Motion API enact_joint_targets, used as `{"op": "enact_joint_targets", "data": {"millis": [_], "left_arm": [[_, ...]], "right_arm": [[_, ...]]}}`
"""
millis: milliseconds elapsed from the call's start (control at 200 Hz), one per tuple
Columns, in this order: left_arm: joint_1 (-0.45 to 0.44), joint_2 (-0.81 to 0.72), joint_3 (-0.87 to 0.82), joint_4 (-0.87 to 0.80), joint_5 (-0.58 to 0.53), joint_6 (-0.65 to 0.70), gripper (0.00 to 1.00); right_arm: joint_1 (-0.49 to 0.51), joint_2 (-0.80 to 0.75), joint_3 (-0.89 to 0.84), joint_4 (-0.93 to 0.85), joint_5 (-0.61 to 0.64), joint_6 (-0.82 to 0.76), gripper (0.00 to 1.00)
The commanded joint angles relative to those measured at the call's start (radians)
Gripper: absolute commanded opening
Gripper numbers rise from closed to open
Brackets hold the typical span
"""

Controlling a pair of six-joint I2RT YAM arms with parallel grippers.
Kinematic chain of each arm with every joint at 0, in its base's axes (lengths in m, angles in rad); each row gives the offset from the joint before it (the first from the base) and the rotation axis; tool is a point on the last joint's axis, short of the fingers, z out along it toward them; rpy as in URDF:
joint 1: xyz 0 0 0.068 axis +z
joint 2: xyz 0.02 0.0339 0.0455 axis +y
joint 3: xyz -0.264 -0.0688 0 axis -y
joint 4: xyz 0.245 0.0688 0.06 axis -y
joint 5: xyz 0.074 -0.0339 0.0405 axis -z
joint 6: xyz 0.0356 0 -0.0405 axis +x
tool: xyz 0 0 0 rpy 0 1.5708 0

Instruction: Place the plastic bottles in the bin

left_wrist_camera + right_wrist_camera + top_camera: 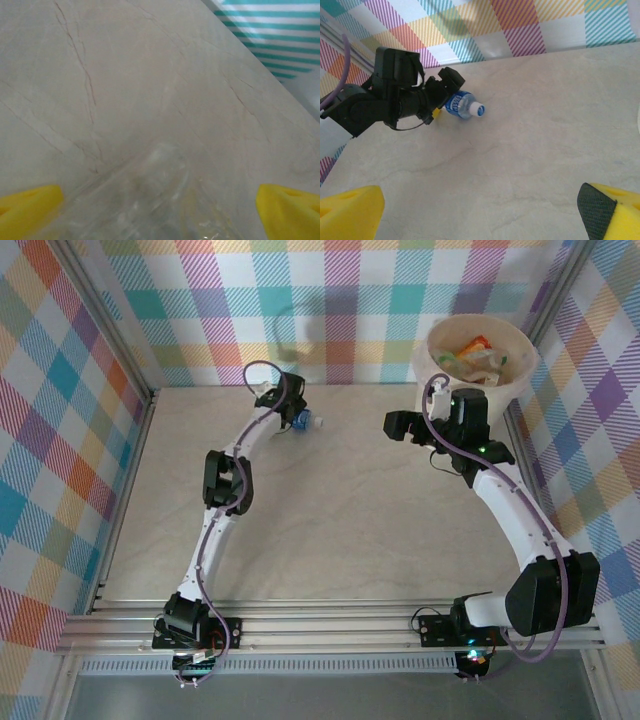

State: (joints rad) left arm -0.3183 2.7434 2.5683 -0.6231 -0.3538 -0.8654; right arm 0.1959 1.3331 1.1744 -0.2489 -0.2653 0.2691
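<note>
A clear plastic bottle (306, 422) with a blue label and a white cap lies on its side at the far middle of the table. My left gripper (292, 413) is open at its base end. In the left wrist view the bottle's clear body (150, 200) lies between the wide-apart yellow fingertips (31, 207). The right wrist view shows the same bottle (464, 106) at the left gripper's tip. My right gripper (398, 425) hangs open over bare table beside the bin (523, 368), with nothing between its fingers (350, 212). Several bottles (478, 353) lie inside the bin.
The cream bin stands in the far right corner against the checked walls. The left arm's black wrist (390, 97) stretches along the back wall. Pale tabletop (340, 530) spreads between the two arms.
</note>
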Motion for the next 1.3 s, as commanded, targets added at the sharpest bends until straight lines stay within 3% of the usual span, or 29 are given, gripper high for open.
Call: {"op": "enact_joint_targets", "data": {"millis": [0,280,465,940,1095,1300], "left_arm": [[0.013,0.044,0.063,0.011,0.094,0.054,0.94],[0.01,0.001,-0.013,-0.015,0.2,0.09,0.8],[-0.007,-0.166,-0.353,0.145,0.247,0.107,0.69],[-0.109,-0.581,-1.103,0.599,0.322,0.027,0.57],[-0.159,-0.739,-1.273,0.71,0.323,0.01,0.53],[-0.228,-0.881,-1.361,0.765,0.379,0.056,0.52]], "right_arm": [[0.005,0.005,0.034,-0.01,0.006,-0.011,1.0],[0.005,-0.017,0.022,-0.028,0.018,-0.019,1.0],[0.007,-0.045,-0.036,0.01,-0.011,0.004,1.0],[0.037,-0.133,-0.258,0.152,-0.109,0.118,1.0],[0.039,-0.143,-0.327,0.221,-0.079,0.232,1.0],[0.04,-0.092,-0.36,0.34,-0.253,0.271,1.0]]}}
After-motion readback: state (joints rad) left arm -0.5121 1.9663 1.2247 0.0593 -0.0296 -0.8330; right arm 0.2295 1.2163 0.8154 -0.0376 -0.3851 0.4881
